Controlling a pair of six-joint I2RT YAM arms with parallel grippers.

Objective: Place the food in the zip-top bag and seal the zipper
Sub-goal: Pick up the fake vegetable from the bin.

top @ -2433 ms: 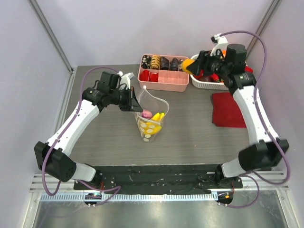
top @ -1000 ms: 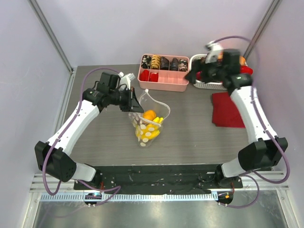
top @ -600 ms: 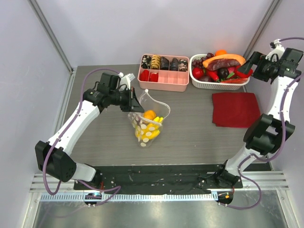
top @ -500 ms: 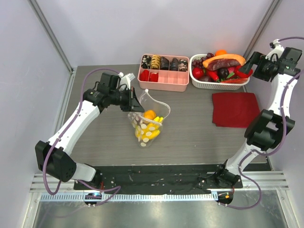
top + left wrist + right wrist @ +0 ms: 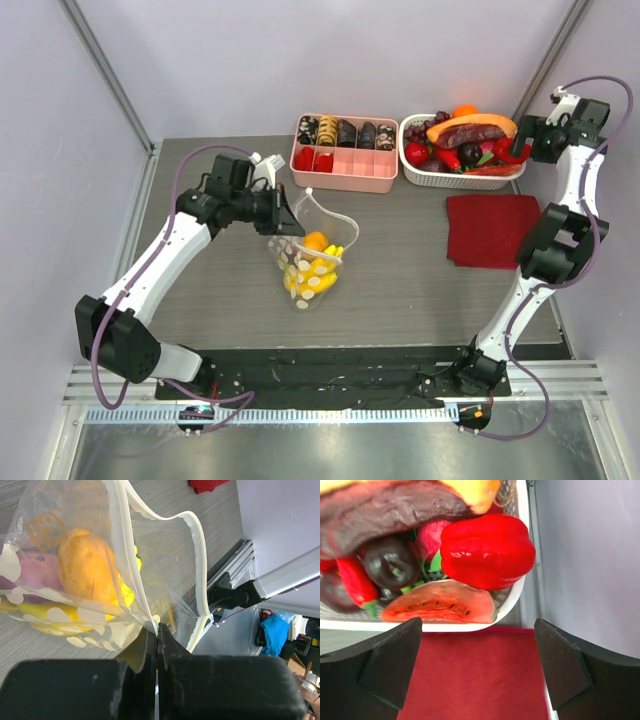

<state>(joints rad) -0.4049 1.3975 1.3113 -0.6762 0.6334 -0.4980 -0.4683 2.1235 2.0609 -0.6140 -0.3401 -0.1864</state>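
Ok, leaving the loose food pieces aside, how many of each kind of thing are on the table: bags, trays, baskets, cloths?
zip-top bag: 1
pink compartment tray: 1
white basket: 1
red cloth: 1
Total: 4

A: Where's the zip-top bag [image 5: 312, 282]?
B: Mid-frame, w/ food [image 5: 316, 241] in it.
A: Behind it?
B: 2 containers, top centre: tray [image 5: 345, 183] on the left, basket [image 5: 440, 181] just to its right, w/ produce [image 5: 470, 132] in it. 1 cloth [image 5: 495, 230] below the basket, right side.
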